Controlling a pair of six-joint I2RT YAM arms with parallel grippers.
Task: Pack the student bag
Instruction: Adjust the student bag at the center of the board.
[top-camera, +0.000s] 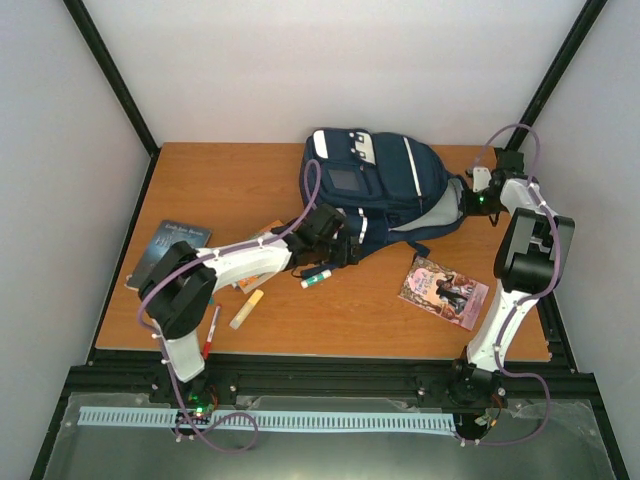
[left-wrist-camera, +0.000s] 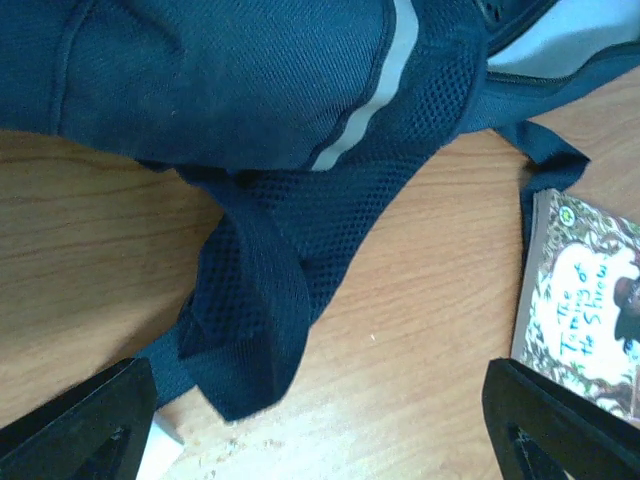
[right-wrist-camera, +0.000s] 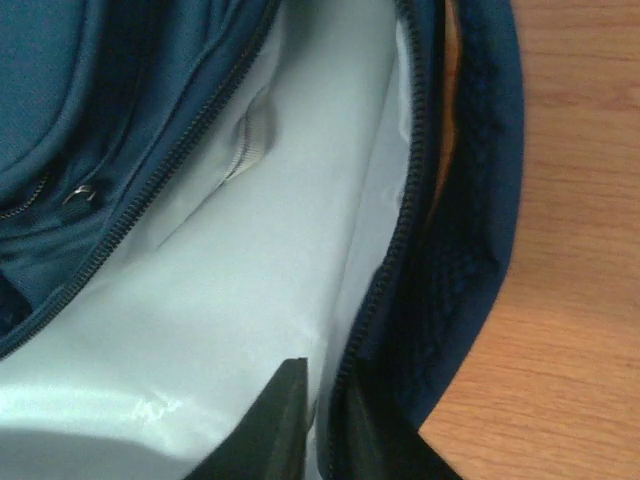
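**Opening the mouth.** The student bag (top-camera: 385, 185) lies at the far middle of the table (top-camera: 230, 170), its main compartment unzipped toward the right. Your right fingers (right-wrist-camera: 275, 425) stand narrow, pinching the zipper rim (right-wrist-camera: 385, 260). Your left fingers (left-wrist-camera: 80, 420) hang wide over the mesh panel (left-wrist-camera: 330, 230), holding nothing. Next, lift the rim to widen the gap, then fetch a book (top-camera: 443, 291).

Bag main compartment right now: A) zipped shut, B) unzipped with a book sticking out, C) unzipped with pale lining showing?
C: the right wrist view shows the student bag with its zip parted, and only pale lining visible in the opening.
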